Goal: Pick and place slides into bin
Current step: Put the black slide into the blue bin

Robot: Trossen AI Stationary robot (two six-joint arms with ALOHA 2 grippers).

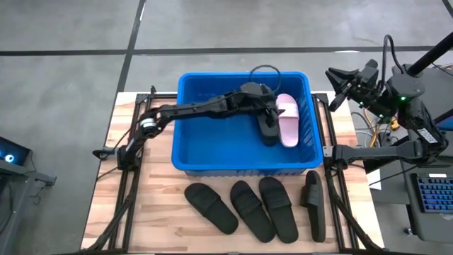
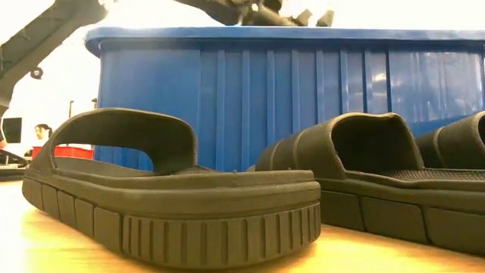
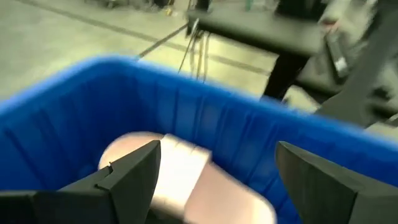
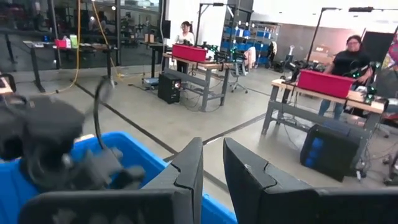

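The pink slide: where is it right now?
In the high view the pink slide lies inside the blue bin, toward its right wall, beside a black slide under the open left pincer.

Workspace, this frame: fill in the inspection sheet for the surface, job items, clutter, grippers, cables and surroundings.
Surface: wooden table, slides in front.
Job's things: blue bin holding one pink slide and one black slide; four black slides lined up in front of the bin.
Clutter: nothing seen.
Grippers: left gripper open above the slides in the bin, holding nothing; right gripper shut, empty, raised off the table's right edge.
Cables: loop over the bin's far rim.
Surroundings: workshop, benches with red bins, people behind.
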